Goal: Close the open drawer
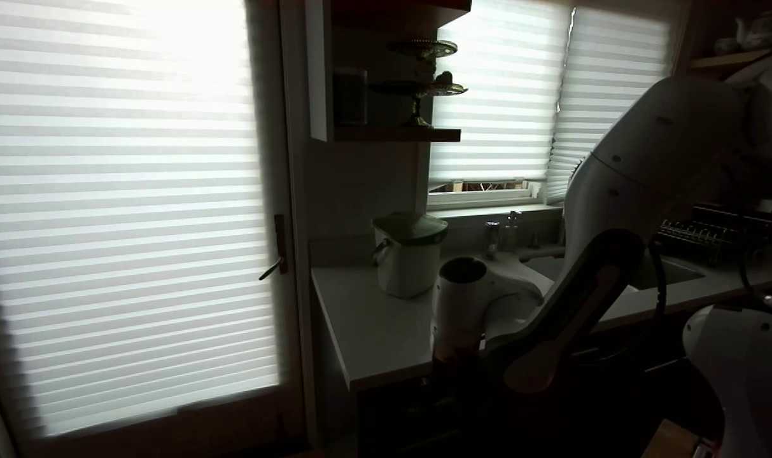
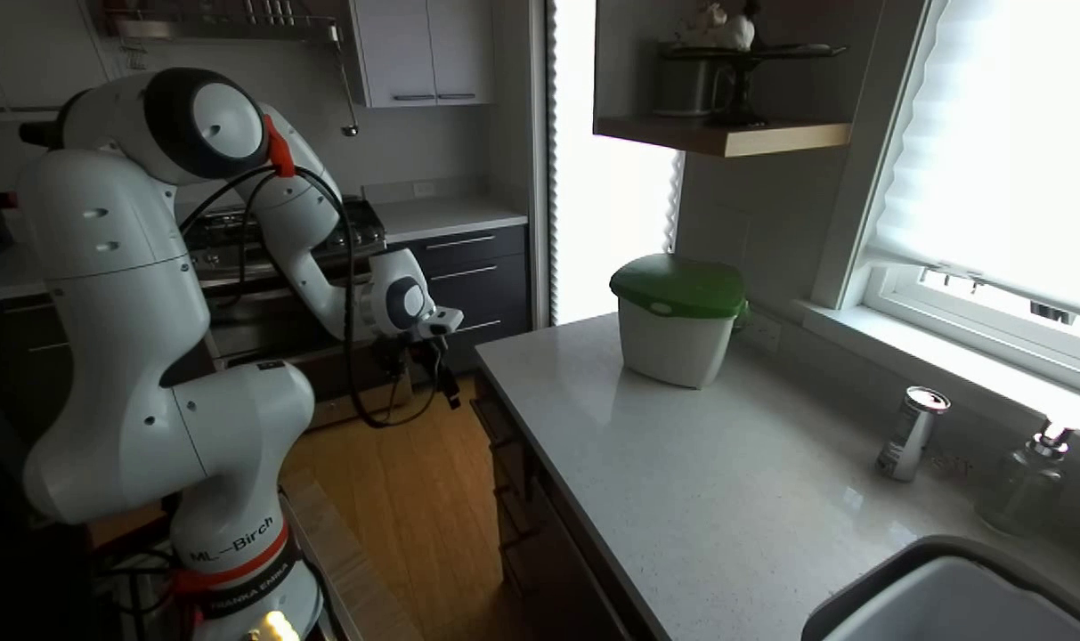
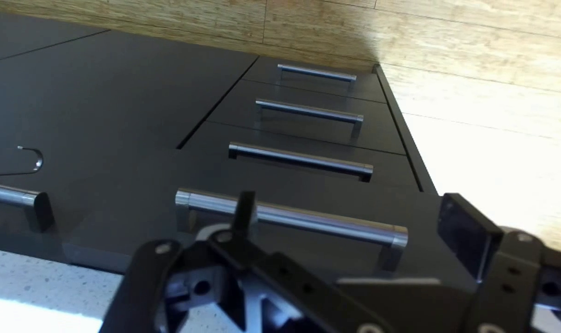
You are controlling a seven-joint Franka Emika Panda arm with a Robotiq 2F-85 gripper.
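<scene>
In the wrist view a stack of dark drawer fronts with metal bar handles shows. The topmost drawer front point(image 3: 326, 249), with its handle point(image 3: 289, 215), is nearest. The seams below stop at its lower edge, so it seems to stand forward; how far I cannot tell. Light tan inner walls do not show. My gripper point(image 3: 349, 208) is open, one finger across the handle's middle, the other past its right end. It holds nothing; contact is unclear. In an exterior view the gripper point(image 2: 442, 369) hangs beside the counter's corner, near the drawer stack point(image 2: 508, 467). In an exterior view point(image 1: 456, 375) it is lost in shadow.
A white countertop point(image 2: 593, 418) lies above the drawers. A green-lidded white bin point(image 2: 678, 329) stands on it, with a can point(image 2: 913, 436) and a soap bottle point(image 2: 1025, 481) farther along. A neighbouring handle point(image 3: 12, 194) has a thin metal hook point(image 3: 39, 162). A blind-covered door point(image 1: 131, 222) stands beside the counter.
</scene>
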